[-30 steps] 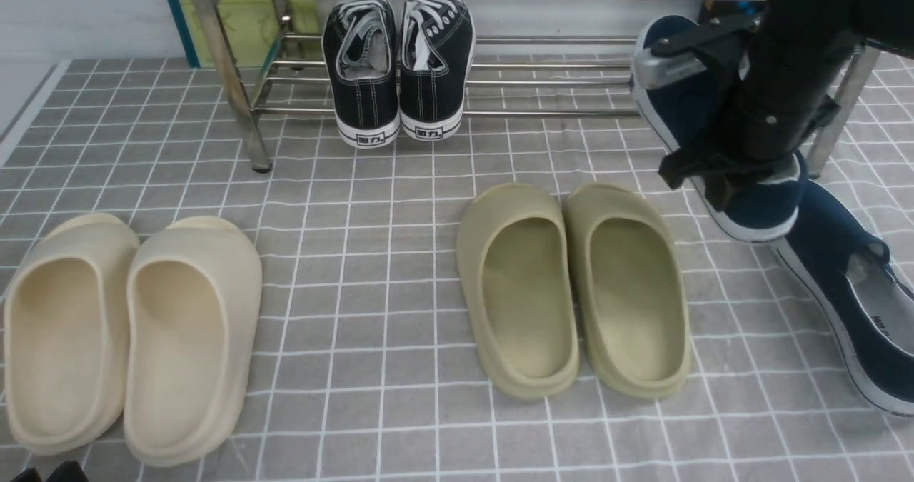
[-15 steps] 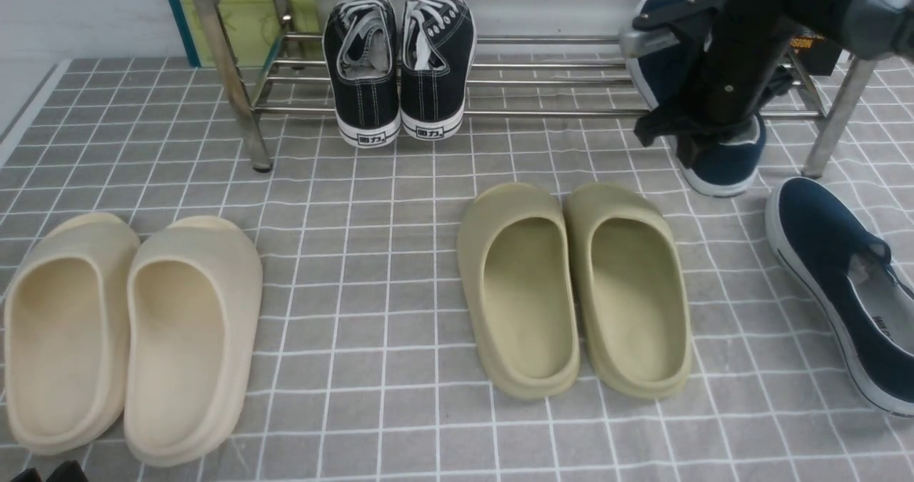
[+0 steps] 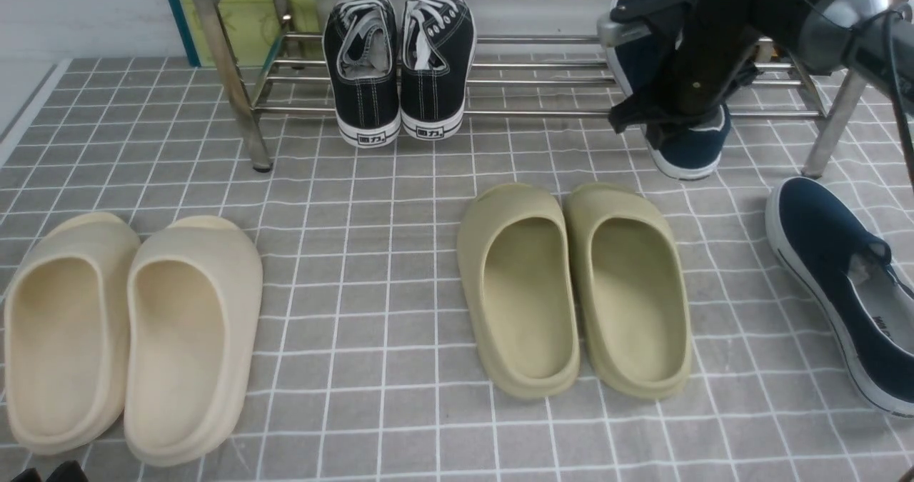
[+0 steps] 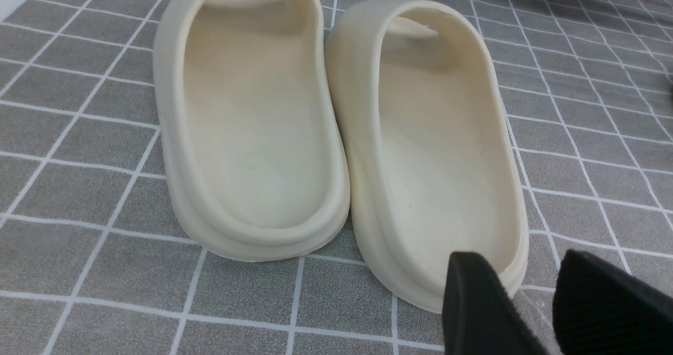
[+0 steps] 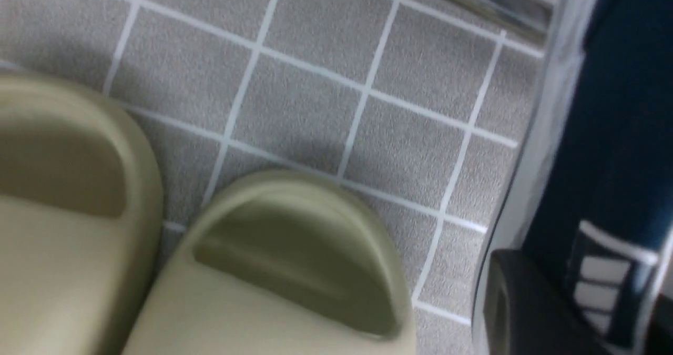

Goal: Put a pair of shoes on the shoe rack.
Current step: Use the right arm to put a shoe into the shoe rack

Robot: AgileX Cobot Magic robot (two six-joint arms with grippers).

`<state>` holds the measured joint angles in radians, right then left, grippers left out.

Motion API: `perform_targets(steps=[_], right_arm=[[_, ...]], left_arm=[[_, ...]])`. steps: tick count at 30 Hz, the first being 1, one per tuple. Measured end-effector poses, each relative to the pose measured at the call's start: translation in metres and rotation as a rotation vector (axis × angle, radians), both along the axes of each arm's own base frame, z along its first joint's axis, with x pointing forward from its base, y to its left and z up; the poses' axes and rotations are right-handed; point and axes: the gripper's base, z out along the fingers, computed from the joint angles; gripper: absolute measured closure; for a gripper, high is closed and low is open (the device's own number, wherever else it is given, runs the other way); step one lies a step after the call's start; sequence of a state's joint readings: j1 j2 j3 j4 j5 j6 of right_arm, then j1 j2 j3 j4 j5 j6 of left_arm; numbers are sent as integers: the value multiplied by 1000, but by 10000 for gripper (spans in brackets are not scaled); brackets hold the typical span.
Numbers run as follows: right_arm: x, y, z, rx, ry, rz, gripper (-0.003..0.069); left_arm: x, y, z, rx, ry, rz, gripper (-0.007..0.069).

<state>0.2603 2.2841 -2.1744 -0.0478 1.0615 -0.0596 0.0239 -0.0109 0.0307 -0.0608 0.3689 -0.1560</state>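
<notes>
- At the rack's right end, the first navy shoe [image 3: 687, 157] lies toe-in across the shoe rack [image 3: 543, 113], its heel jutting past the front bar.
- At that heel sits the right gripper [image 3: 664, 119]. One finger [image 5: 520, 302] lies against the sole, but I cannot tell whether it grips or has let go.
- Over the cream slides [image 4: 336, 123] the left gripper [image 4: 526, 292] hangs parted and empty.
- I judge this first placement nearly finished. Next I need a clean release and a lift clear, then a reach for the second navy shoe [image 3: 835, 275] on the mat [image 3: 371, 182].
</notes>
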Motion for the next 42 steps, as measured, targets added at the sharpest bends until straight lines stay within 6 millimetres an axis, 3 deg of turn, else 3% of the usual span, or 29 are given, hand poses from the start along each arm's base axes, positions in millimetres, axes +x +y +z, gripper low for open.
perform_targets(steps=[2, 3, 5, 9, 10, 11, 12, 14, 16, 21, 26, 30, 35, 42], right_arm=[[0, 0, 2, 3, -9, -5, 449], [0, 0, 5, 9, -18, -18, 375], [-3, -1, 11, 16, -15, -33, 300], [-13, -4, 28, 8, 8, -33, 224], [-21, -6, 40, -8, 25, -11, 206], [-22, -6, 42, -9, 21, -6, 204], [-31, -8, 58, -26, 17, 27, 199], [-36, -10, 67, -34, 13, 45, 200], [-52, -15, 88, -36, -13, 59, 224], [-83, -23, 102, -48, 10, 72, 321], [-107, -33, 74, -91, 136, 80, 518], [-101, -41, 41, -83, 128, 48, 644], [-74, -42, 11, -37, 0, 3, 662], [-55, -36, -11, 15, -83, -9, 662]], left_arm=[[0, 0, 0, 0, 0, 0, 386], [0, 0, 0, 0, 0, 0, 386], [0, 0, 0, 0, 0, 0, 386], [0, 0, 0, 0, 0, 0, 386], [0, 0, 0, 0, 0, 0, 386], [0, 0, 0, 0, 0, 0, 386], [0, 0, 0, 0, 0, 0, 386], [0, 0, 0, 0, 0, 0, 386], [0, 0, 0, 0, 0, 0, 386], [0, 0, 0, 0, 0, 0, 386], [0, 0, 0, 0, 0, 0, 386], [0, 0, 0, 0, 0, 0, 386], [0, 0, 0, 0, 4, 0, 386], [0, 0, -1, 0, 10, -1, 386]])
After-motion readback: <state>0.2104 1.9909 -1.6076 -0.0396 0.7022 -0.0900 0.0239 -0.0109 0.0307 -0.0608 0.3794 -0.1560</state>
